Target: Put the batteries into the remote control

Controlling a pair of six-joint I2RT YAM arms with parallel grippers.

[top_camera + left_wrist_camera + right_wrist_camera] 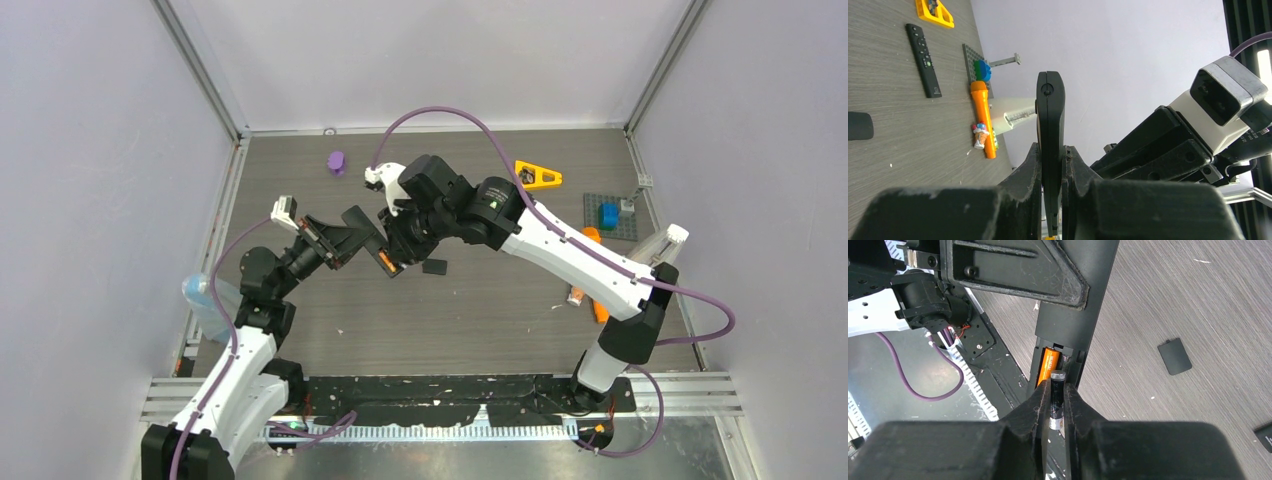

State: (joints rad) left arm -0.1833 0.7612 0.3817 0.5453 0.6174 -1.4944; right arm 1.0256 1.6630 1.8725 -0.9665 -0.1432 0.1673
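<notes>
Left wrist view: left gripper [1052,155] clamped tight around remote control [1050,110], raised over worktop [480,310] centre | right gripper [1057,401] pinching dark grey battery [1057,390] | its long axis lines up with empty slot [1068,364] beside seated orange battery [1049,365], just ahead.

The remote [1073,325] looks matt black plastic, the table [1198,300] grey wood-grain.

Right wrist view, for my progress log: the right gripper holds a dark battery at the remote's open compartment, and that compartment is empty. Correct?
No: the compartment is not empty; an orange battery lies in it, as the right wrist view shows. The right gripper does hold a dark battery there.
</notes>
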